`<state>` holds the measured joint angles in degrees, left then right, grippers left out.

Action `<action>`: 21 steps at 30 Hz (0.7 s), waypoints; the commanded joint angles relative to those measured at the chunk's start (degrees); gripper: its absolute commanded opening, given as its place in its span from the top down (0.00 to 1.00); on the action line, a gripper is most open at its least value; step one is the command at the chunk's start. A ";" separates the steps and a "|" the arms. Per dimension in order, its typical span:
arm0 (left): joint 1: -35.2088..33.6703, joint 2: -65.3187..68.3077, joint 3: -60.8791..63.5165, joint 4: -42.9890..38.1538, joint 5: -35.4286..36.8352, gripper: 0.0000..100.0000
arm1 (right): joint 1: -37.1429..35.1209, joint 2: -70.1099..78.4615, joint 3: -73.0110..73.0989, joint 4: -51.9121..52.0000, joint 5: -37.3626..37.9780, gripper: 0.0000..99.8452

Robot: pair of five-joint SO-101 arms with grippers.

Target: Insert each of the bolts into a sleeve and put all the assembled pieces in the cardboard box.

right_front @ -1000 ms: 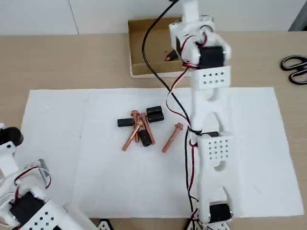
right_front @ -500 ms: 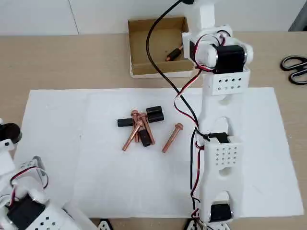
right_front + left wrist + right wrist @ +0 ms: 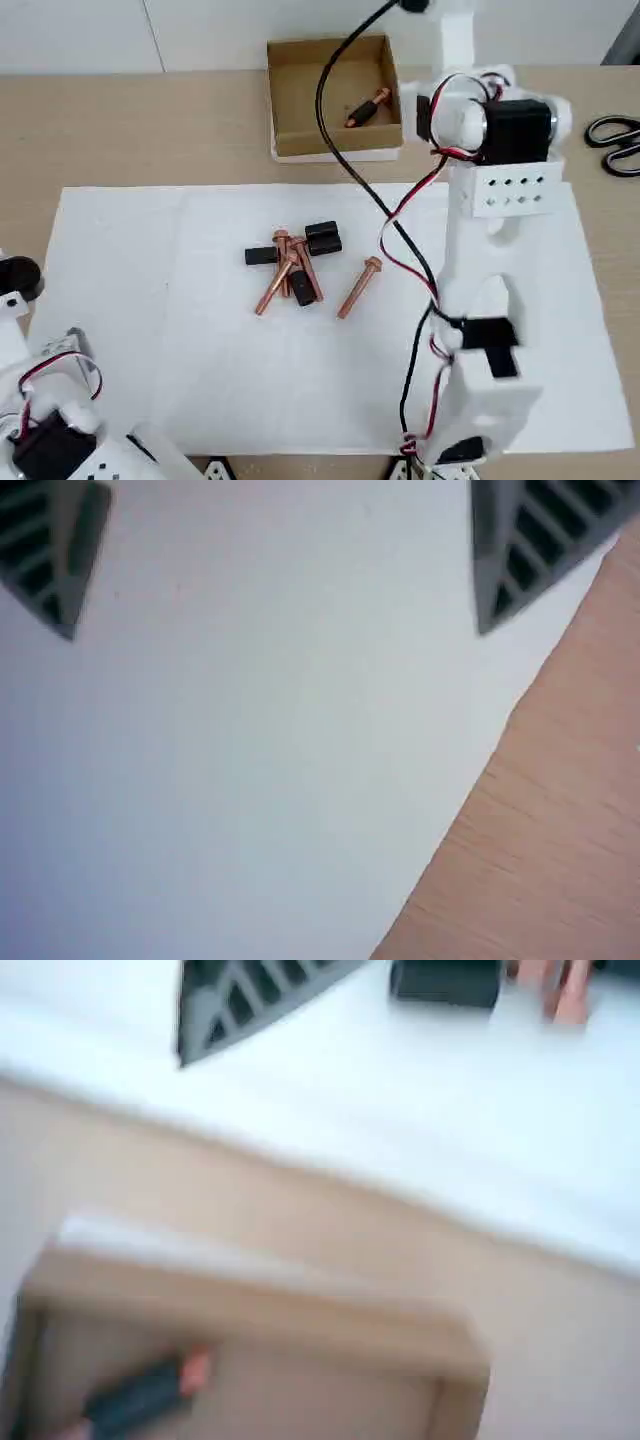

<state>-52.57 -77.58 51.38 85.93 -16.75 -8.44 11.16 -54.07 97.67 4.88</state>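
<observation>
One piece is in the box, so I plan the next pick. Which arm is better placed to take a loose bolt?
Probably right: its wrist view faces the bolts, while the left arm sits folded at the paper's corner.

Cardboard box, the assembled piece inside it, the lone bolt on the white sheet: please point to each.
cardboard box (image 3: 303, 100), high view, bare floor
assembled piece (image 3: 368, 108), high view, its middle
lone bolt (image 3: 357, 289), high view, middle of shank

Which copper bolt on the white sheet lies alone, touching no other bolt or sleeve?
The bolt lying between the pile and the right arm. The other loose bolts overlap one another among the black sleeves.
</observation>
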 commanded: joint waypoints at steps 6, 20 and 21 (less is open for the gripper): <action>0.26 -0.35 -2.24 -0.09 0.00 0.76 | -5.14 -16.66 36.84 -0.57 -0.26 0.73; 0.26 -0.35 -1.19 -0.18 0.00 0.76 | -18.68 1.36 46.95 -5.23 -1.85 0.73; 0.26 -0.35 -0.75 -0.18 -0.09 0.76 | -18.68 2.51 45.98 -4.97 -3.52 0.73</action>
<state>-52.57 -77.58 51.38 85.93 -16.75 -26.64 12.13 -6.77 93.27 4.26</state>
